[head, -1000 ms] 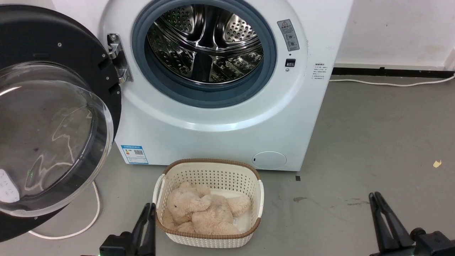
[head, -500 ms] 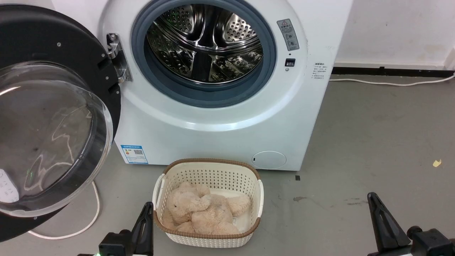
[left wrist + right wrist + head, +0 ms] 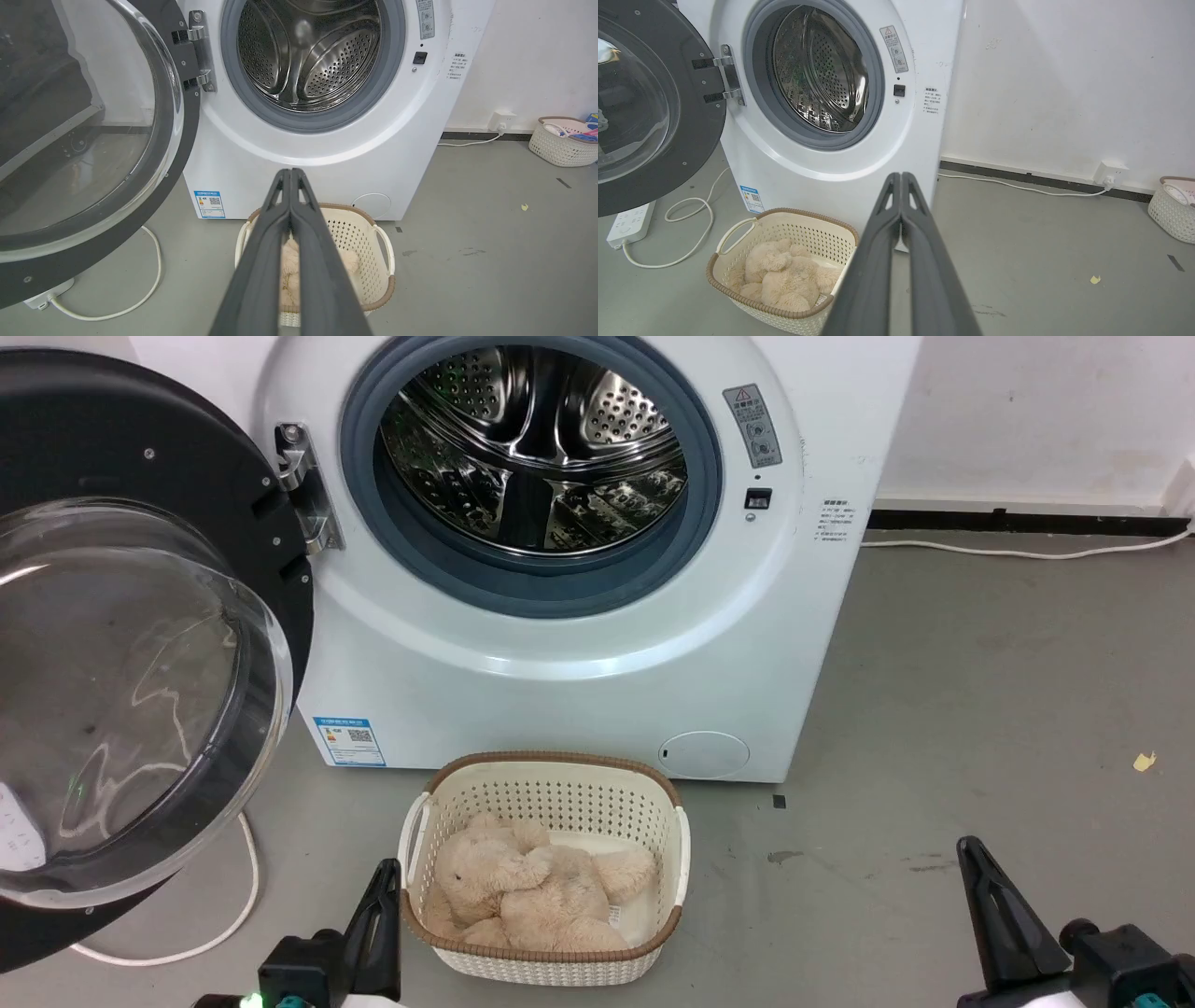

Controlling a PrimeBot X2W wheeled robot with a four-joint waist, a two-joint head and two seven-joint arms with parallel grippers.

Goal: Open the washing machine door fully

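The washing machine door (image 3: pixel 121 644) is round and black with a bulging clear glass bowl. It stands swung wide out to the left on its hinge (image 3: pixel 301 490), leaving the steel drum (image 3: pixel 532 448) exposed. The door (image 3: pixel 88 140) also fills the left of the left wrist view, and the door (image 3: pixel 649 102) sits at the right wrist view's left. My left gripper (image 3: pixel 385 870) is low at the bottom left, shut and empty, its fingers (image 3: pixel 289 173) pressed together. At the bottom right my right gripper (image 3: pixel 969 847) is shut too, empty, tips (image 3: pixel 901 176) touching. Both are well clear of the door.
A cream basket (image 3: pixel 546 784) holding a beige plush toy (image 3: pixel 532 887) sits on the grey floor before the machine. A white cable (image 3: pixel 238 905) and power strip (image 3: pixel 628 224) lie under the door. Another basket (image 3: pixel 563 140) stands by the wall at right.
Both grippers closed from partly open to shut and stayed at about the same height in the head view. The door has not moved.
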